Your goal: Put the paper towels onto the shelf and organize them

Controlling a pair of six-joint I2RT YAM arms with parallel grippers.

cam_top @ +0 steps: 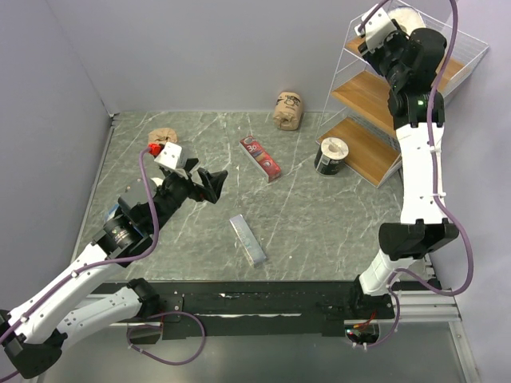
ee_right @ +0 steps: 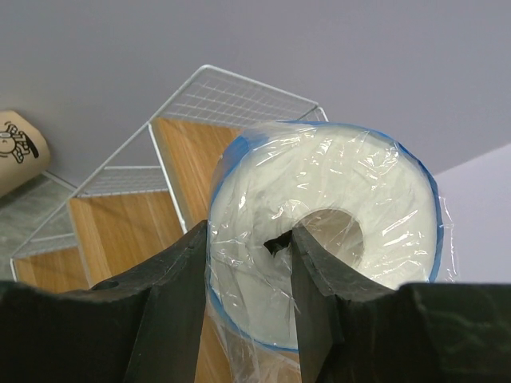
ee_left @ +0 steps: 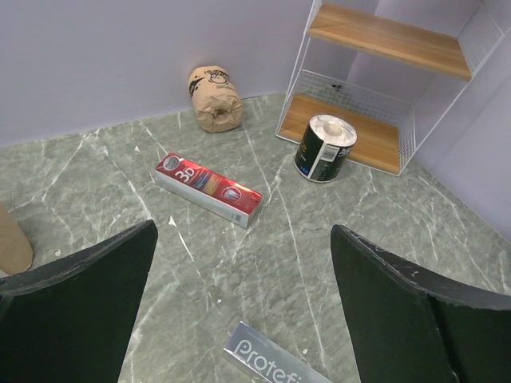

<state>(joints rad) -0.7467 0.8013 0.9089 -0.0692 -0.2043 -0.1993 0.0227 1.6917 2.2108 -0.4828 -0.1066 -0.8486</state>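
Closest of all, the right fingers (ee_right: 172, 303) pinch a blue-wrapped paper towel roll (ee_right: 359, 191). One finger sits outside its wall and the other reaches into the core, held high beside the top of the white wire shelf (cam_top: 369, 94). Below, the grey-green marbled desk (cam_top: 319, 231) runs back to plain pale-grey walls (cam_top: 200, 48), with the shelf in the far right corner. A black-wrapped roll (cam_top: 331, 155) sits on the desk right at the front edge of the bottom tier. One tan roll (cam_top: 288, 110) lies by the back wall and a second tan roll (cam_top: 162, 137) lies far left. The left fingers (ee_left: 80, 311) are spread wide above the desk, well apart from the black-wrapped roll, with a red packet (ee_left: 207, 190) and a grey bar (ee_left: 267, 359) lying ahead of them.
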